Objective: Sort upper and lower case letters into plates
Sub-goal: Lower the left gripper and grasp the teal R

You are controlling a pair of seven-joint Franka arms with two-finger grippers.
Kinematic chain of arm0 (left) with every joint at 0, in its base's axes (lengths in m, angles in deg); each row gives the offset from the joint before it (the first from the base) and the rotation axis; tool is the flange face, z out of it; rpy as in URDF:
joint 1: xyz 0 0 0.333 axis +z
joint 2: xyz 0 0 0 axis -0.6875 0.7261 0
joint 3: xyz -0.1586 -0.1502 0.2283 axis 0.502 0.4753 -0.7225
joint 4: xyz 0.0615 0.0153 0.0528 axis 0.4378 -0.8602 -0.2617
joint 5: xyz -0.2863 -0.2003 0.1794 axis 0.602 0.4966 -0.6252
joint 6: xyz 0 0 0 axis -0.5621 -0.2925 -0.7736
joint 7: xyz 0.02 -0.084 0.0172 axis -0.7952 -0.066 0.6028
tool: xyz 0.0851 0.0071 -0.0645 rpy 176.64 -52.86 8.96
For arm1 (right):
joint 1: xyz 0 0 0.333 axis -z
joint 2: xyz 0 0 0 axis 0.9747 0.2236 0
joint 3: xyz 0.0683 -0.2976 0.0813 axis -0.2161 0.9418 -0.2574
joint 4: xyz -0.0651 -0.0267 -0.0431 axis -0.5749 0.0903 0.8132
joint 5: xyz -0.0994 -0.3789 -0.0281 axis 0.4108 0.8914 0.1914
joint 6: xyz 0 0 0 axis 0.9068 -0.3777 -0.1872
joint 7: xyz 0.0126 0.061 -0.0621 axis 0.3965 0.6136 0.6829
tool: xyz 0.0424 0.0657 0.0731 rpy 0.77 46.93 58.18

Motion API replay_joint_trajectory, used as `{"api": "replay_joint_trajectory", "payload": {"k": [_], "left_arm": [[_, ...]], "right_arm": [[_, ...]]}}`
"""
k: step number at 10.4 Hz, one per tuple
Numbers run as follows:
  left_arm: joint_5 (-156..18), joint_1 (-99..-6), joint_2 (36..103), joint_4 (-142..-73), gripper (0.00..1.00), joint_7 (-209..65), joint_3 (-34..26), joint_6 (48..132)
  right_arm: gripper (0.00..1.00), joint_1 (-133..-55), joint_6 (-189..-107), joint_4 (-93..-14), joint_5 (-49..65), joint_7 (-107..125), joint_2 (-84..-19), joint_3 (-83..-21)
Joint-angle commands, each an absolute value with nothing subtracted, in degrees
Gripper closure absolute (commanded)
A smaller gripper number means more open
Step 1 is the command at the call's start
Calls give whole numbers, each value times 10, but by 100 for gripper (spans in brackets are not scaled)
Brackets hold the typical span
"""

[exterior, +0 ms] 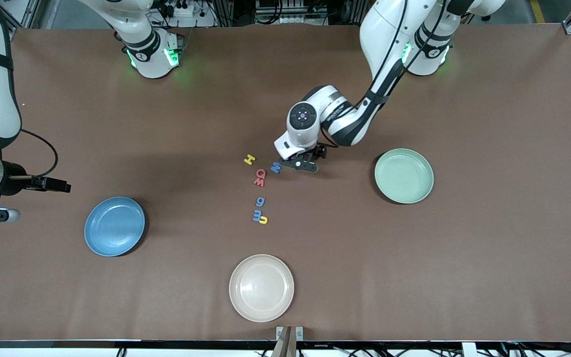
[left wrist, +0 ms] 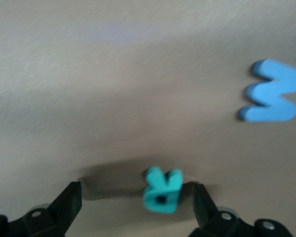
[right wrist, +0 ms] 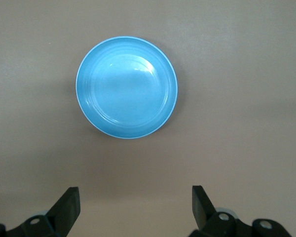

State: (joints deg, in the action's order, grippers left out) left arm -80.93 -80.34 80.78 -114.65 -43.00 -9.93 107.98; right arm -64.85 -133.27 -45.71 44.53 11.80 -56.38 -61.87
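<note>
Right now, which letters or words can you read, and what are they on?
"H": yellow toy letter.
"Q": red toy letter.
"R": teal toy letter.
"M" or "W": blue toy letter, cannot tell which.
Remaining toy letters: red "M" or "W", blue "9", blue "m"; the yellow one is too small to read.
Print on left arm: too small to read.

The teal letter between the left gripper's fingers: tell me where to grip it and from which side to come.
Grip the teal letter across its two flat outer edges, coming straight down from above. It lies flat on the table, so only its thin sides offer a hold. The left gripper is open over it with a finger on each side, the blue letter well apart; lowering and closing should probably do.
</note>
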Motion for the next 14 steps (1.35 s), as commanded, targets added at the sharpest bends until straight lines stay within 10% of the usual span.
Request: {"api": "replay_joint_trajectory", "payload": {"k": [1, 14], "left_arm": [[-788, -747, 783, -1182, 11, -449, -55, 1083], [-776, -777, 827, -1120, 29, -504, -59, 1083]], "right_arm": [[0, -647, -1314, -453, 441, 92, -565, -624], [0, -641, -1316, -454, 438, 75, -558, -624]]}}
